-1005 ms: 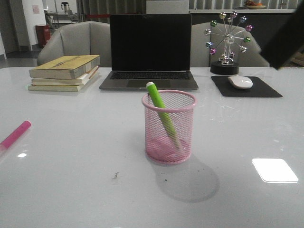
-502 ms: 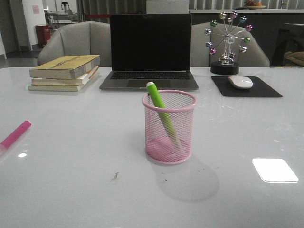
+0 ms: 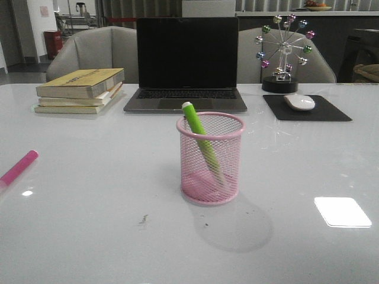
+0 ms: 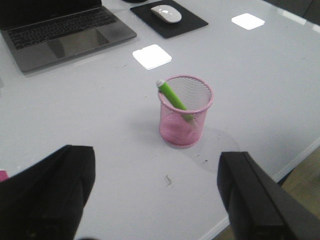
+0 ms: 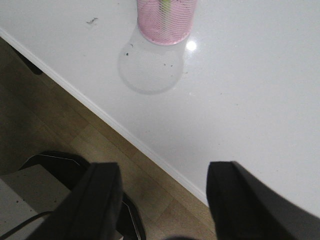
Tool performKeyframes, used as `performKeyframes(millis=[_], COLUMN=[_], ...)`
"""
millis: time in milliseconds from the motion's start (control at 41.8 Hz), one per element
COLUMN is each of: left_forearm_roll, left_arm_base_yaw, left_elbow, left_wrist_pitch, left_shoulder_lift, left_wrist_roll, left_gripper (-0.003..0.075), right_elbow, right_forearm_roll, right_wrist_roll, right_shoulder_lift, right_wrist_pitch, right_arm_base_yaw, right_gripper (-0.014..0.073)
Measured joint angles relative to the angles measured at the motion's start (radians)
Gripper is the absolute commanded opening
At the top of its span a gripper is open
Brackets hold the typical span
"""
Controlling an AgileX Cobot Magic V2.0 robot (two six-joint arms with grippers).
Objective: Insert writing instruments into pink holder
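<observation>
The pink holder (image 3: 210,158) stands mid-table with the lime green marker (image 3: 201,140) leaning inside it, white end up and to the left. The hot pink marker (image 3: 19,167) lies flat at the table's left edge. Neither gripper shows in the front view. In the left wrist view the holder (image 4: 185,118) and green marker (image 4: 174,98) sit well beyond my left gripper (image 4: 159,197), which is open and empty above the table. My right gripper (image 5: 162,200) is open and empty, hanging past the table's near edge with the holder (image 5: 166,21) far off.
A stack of books (image 3: 81,90) sits back left, a laptop (image 3: 186,64) behind the holder, and a mouse (image 3: 300,102) on a black pad (image 3: 307,109) with a ball ornament (image 3: 283,54) back right. Floor and a black base (image 5: 75,172) lie below the table edge.
A dark arm part seen at the top right of the front view one second ago has left the view. Holder and markers have not moved.
</observation>
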Motion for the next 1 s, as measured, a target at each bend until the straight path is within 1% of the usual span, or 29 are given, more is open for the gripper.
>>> performKeyframes(millis=[120, 311, 455, 550, 670, 1005], left_forearm_roll=[0.042, 0.066, 0.072, 0.072, 0.075, 0.073], left_arm_base_yaw=[0.086, 0.275, 0.392, 0.442, 0.473, 0.475], left_elbow=[-0.073, -0.207, -0.284, -0.335, -0.402, -0.56], left_wrist_pitch=[0.101, 0.248, 0.272, 0.272, 0.265, 0.227], left_shoulder_lift=[0.094, 0.326, 0.517, 0.626, 0.783, 1.098], left_wrist_roll=[-0.006, -0.006, -0.006, -0.006, -0.006, -0.006], left_gripper=[0.056, 0.056, 0.056, 0.056, 0.056, 0.056], right_elbow=[0.0, 0.0, 0.0, 0.0, 0.0, 0.0], right_forearm_roll=[0.0, 0.0, 0.0, 0.0, 0.0, 0.0], right_wrist_roll=[0.0, 0.0, 0.0, 0.0, 0.0, 0.0], right_shoulder_lift=[0.0, 0.0, 0.0, 0.0, 0.0, 0.0], right_wrist_pitch=[0.0, -0.002, -0.004, -0.004, -0.004, -0.005], right_arm_base_yaw=[0.0, 0.0, 0.0, 0.0, 0.0, 0.0], right_gripper=[0.0488, 0.0488, 0.0488, 0.0488, 0.0488, 0.0488])
